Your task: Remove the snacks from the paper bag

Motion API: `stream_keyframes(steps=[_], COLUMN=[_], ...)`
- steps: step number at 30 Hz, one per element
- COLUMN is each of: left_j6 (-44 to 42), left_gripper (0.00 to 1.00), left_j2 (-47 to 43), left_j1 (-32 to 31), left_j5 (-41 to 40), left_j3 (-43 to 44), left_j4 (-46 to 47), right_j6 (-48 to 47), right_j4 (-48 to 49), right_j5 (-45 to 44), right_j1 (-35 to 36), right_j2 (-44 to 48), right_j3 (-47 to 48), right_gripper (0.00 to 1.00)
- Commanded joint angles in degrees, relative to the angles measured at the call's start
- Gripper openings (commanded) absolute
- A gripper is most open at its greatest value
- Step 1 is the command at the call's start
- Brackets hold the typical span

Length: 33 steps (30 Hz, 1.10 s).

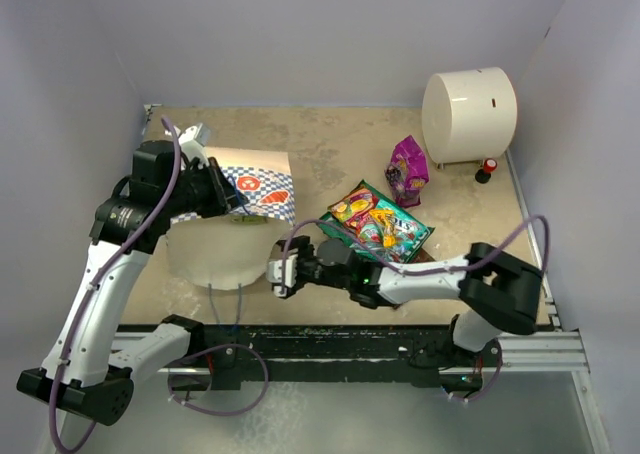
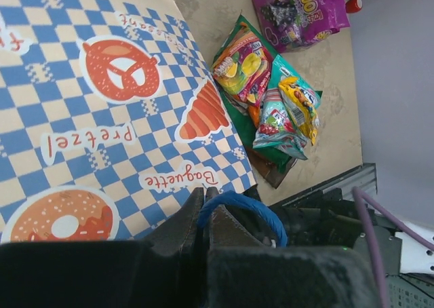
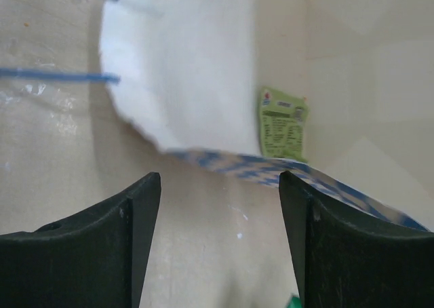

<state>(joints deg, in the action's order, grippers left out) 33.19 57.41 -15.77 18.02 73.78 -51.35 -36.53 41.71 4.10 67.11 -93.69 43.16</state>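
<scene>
Holding up the mouth of the white paper bag with the blue-white checkered band point(image 1: 255, 186) by the left tool point(image 2: 205, 198), its fingers pressed together on the thin blue cord handle point(image 2: 239, 207). Facing the bag opening with the right tool point(image 3: 218, 186), fingers point(image 3: 129, 240) spread wide and gripping nothing. Showing straight ahead of the right tool, a little toward its right finger, a small green printed packet point(image 3: 281, 123) inside the bag, against the white inner wall. Lying already outside, behind the right tool on the beige worktop point(image 1: 330, 149), a pile of shiny colourful packets point(image 1: 378, 224), and beyond it a magenta pouch point(image 1: 407, 169).

Judging the step in hand as reaching in for the green packet. Probably doing best by shifting slightly to the right-finger side, to centre the packet, then going forward low along the bottom wall with fingers open. Closing only with the packet between the fingers, not pinching the paper edge with it. Lifting the cord firmly meanwhile, to prevent collapsing of the mouth.
</scene>
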Motion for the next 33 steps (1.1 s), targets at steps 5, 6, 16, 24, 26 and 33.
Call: stream_keyframes(steps=[5, 6, 16, 24, 26, 33], left_j6=[-1.8, -1.7, -1.2, -1.0, -1.1, -1.4], left_gripper=[0.0, 0.0, 0.0, 0.0, 0.0, 0.0], left_j2=[0.0, 0.2, 0.7, 1.3, 1.5, 1.7], left_j1=[0.2, 0.2, 0.3, 0.3, 0.2, 0.3], left_j5=[-0.5, 0.0, 3.3, 5.5, 5.7, 6.3], left_j3=[4.0, 3.9, 1.8, 2.3, 2.8, 3.9], left_j4=[0.7, 1.1, 4.0, 4.3, 4.1, 2.7], right_j6=[3.4, 3.3, -10.2, -21.3, -22.9, -21.0], right_j4=[-10.7, -13.5, -28.5, -18.4, -19.1, -14.3], right_j5=[-5.2, -5.2, 10.5, 12.2, 9.6, -1.3], right_j1=[0.2, 0.2, 0.2, 0.4, 0.5, 0.5], right_j2=[25.4, 28.1, 40.6, 12.3, 5.1, -11.1], right_j3=[-10.3, -10.7, -10.6, 2.5, 8.1, 19.0], right_gripper=[0.76, 0.76, 0.67, 0.61, 0.63, 0.67])
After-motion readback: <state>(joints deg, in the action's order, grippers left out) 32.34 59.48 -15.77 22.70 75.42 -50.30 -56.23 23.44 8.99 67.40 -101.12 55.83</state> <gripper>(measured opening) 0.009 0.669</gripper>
